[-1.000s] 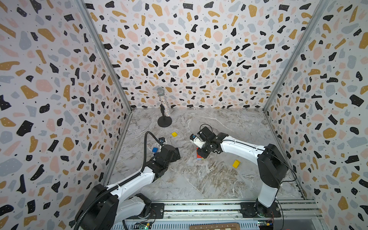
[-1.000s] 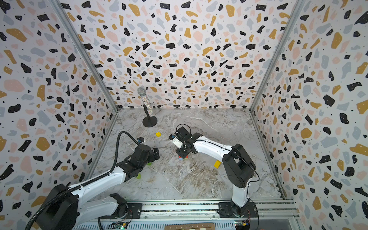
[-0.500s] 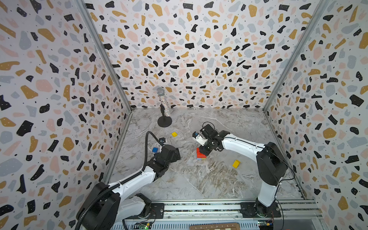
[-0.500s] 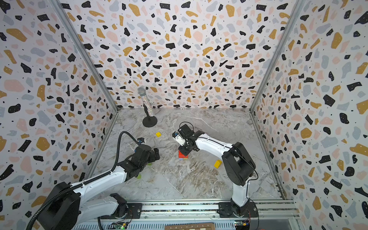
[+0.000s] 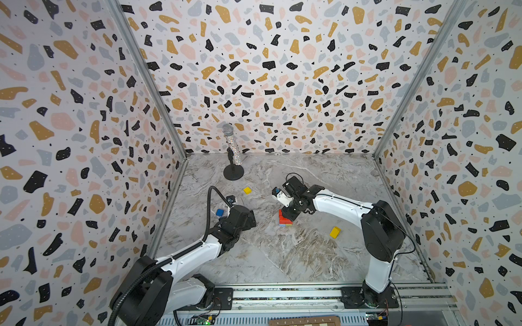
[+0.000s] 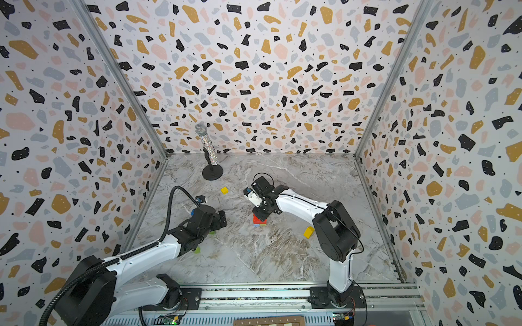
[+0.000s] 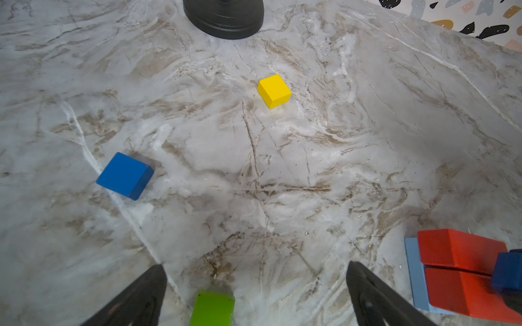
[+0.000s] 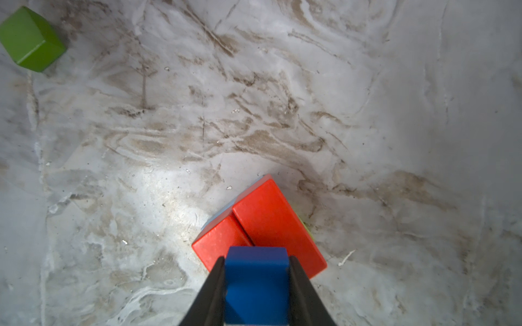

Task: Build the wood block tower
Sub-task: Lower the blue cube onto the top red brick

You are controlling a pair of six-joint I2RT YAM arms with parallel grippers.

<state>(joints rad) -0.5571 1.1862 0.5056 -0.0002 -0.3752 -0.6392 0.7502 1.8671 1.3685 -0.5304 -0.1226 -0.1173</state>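
you see the right tool clenched on a blue block, just over the red blocks of the tower; left tool is released, w/ a green block near.

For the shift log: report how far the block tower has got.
Done: two red blocks sit on a light-blue base. In hand: right jaws shut on a blue block over the reds, not released. To do: a yellow cube, blue cube, green block and yellow brick lie loose; left jaws open, empty.
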